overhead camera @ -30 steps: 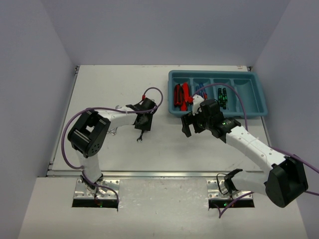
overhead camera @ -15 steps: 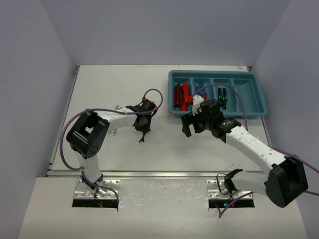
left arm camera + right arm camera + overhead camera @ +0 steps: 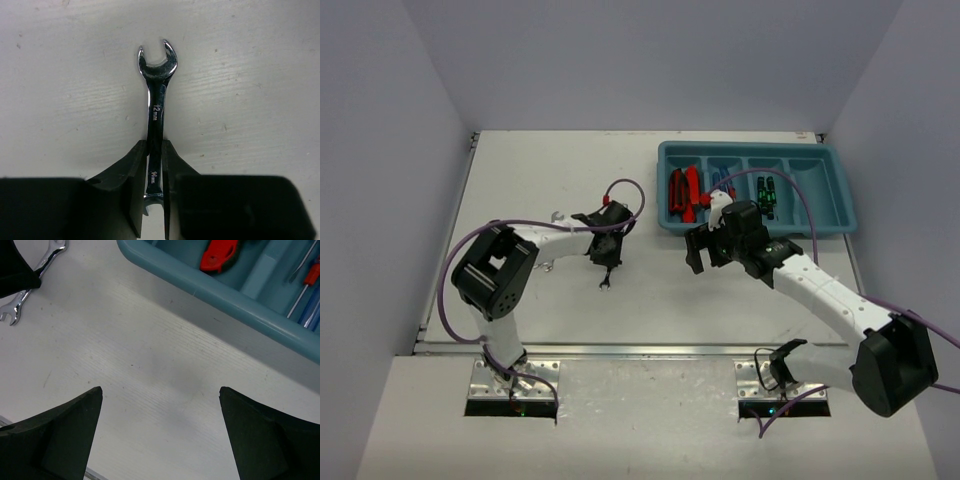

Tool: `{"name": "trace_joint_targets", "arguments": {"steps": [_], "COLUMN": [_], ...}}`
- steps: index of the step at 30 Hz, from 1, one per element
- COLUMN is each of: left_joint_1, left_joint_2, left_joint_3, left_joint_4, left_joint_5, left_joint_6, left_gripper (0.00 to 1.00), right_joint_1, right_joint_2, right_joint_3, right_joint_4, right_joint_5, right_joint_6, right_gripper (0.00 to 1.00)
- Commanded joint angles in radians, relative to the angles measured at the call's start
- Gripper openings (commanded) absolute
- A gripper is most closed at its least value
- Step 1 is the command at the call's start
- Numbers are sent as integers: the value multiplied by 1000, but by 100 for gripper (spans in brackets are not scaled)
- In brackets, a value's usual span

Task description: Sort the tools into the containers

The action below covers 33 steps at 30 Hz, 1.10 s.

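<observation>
Pinched by the shank between the black jaws of the left gripper (image 3: 155,160): slim, shiny silver steel wrench (image 3: 156,100), forked head pointing away across the scuffed white counter (image 3: 250,75).

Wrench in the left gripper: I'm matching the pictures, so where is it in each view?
Top: wrench left of centre, just under the left gripper.
Left wrist: centre, upright.
Right wrist: top-left corner.
Shared landmark: the left gripper, shut on it.
</observation>
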Motion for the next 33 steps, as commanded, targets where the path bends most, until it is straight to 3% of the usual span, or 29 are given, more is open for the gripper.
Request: {"name": "trace_joint_targets", "arguments": {"steps": [1,11,15,19,23,26,33], "left_joint_1": [-21,-32,-49,-75,-117,-147,-204], "left_joint_2": [-33,-256,-335,-424,-526,-578,-631], "left_joint_3": [-65,-113,-150,-171,-211,-231,-235], "left_joint_4": [-117,-1,56,110,191,243,298], "left_joint_5": [4,14,20,9,1,-19,-5], "left_joint_6": [-98,-202,-248,-313,-392,-462,-512], "left_gripper": [0,0,0,0,0,0,0], "right_joint_1": [-8,-8,-5,15,96,152,195], "right_joint_2": [18,6,72,119,117,108,143], "right_joint_3": [18,-18,-38,-97,-166,-181,-175], "right_joint_4": [49,189,315,558,770,798,861], "right_joint_5": [-66,-422,-610,-743,-720,-625,-574], "right_joint_6": [44,98,186,354,445,444,468], "right_gripper": [99,96,94,89,87,86,79]}}
